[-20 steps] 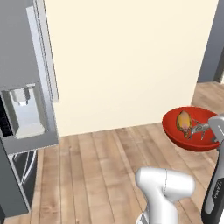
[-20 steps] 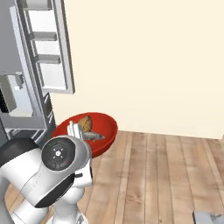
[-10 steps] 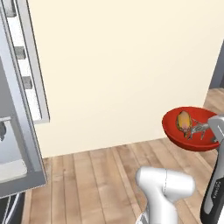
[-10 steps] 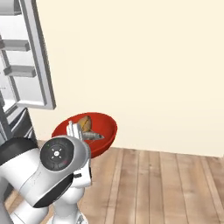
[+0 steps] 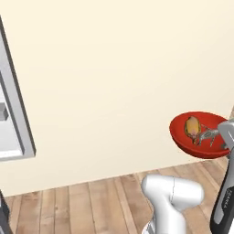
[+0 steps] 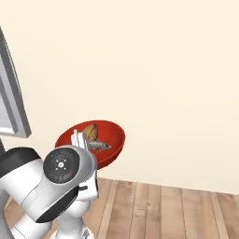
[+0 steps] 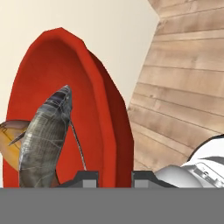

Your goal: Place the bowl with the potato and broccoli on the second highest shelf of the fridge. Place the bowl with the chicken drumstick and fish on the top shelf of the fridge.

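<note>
your gripper [image 7: 109, 176] is pinched shut on the red bowl [image 5: 183, 137] rim; it's rigid, but the fish [image 7: 43, 140] and drumstick [image 5: 192, 125] sit loose, so keep it level

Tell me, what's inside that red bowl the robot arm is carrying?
Inside the red bowl lie a golden chicken drumstick and a slim grey fish. In the hand view the fish covers most of the drumstick, and the bowl's floor beneath both is hidden.
</note>
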